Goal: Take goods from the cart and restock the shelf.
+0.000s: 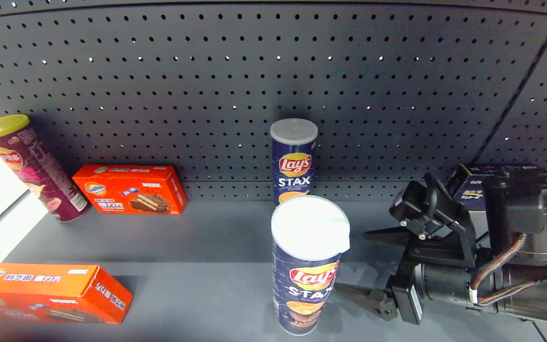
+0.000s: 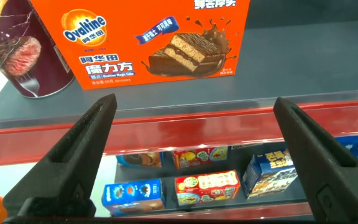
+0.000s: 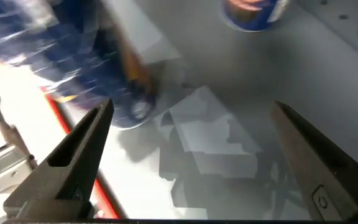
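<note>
Presently, the front chip can was noted upright on the shelf, lower centre of the frame, just left of the right claw, which was spread and empty; the right arm was judged nearer. The left claw was likewise spread.

This is a shop: a dark grey shelf stands against a perforated back panel of the kind used in store fittings. On the shelf, packaged snacks are set out with their printed fronts showing, among them a blue chip can, a purple chip can and an orange wafer box. Along the shelf's front edge runs a red strip, and below the shelf more small snack boxes sit side by side.
</note>
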Robot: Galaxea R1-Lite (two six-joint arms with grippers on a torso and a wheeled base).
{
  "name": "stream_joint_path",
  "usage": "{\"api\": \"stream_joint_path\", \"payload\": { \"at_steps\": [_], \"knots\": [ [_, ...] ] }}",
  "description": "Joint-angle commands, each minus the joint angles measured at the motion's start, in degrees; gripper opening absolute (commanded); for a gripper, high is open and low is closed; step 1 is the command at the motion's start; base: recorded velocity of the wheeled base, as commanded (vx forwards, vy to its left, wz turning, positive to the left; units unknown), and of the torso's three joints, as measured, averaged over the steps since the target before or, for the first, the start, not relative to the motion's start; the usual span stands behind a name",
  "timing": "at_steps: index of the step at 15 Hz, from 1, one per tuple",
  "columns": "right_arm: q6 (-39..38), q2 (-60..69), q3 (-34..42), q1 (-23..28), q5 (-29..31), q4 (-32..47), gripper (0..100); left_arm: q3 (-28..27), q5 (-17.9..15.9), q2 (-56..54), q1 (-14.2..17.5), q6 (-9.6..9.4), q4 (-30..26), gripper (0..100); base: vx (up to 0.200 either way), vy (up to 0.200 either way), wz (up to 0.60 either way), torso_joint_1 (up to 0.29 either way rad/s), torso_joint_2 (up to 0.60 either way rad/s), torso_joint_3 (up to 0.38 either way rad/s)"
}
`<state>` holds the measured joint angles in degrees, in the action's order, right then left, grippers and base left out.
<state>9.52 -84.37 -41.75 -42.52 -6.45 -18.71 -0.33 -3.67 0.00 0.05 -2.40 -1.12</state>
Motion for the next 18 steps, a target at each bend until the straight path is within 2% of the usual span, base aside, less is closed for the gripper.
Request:
{"api": "stream_joint_path", "payload": {
  "at_steps": [1,3,7,11,18],
  "knots": [
    [0.06,-1.15,-1.49,1.74,-0.14,-0.01,100,-0.02,-0.02,0.09,0.04,0.03,-0.02,100,0.0,0.0,0.0,0.0,0.0,0.0],
    [0.06,-2.64,-3.34,2.44,-0.14,-0.01,100,-0.02,-0.02,0.09,0.04,0.03,-0.02,100,0.0,0.0,0.0,0.0,0.0,0.0],
    [0.06,-2.73,-3.42,0.68,-0.14,-0.01,100,-0.02,-0.02,0.09,0.04,0.03,-0.02,100,0.0,0.0,0.0,0.0,0.0,0.0],
    [0.06,0.0,0.36,-1.51,-0.14,0.08,100,-0.02,-0.02,0.09,-0.05,0.03,-0.02,100,0.0,0.0,0.0,0.0,0.0,0.0],
    [0.06,2.63,3.34,-1.42,-0.06,0.08,100,-0.02,-0.02,0.09,0.04,0.03,-0.02,100,0.0,0.0,0.0,0.0,0.0,0.0]
  ]
}}
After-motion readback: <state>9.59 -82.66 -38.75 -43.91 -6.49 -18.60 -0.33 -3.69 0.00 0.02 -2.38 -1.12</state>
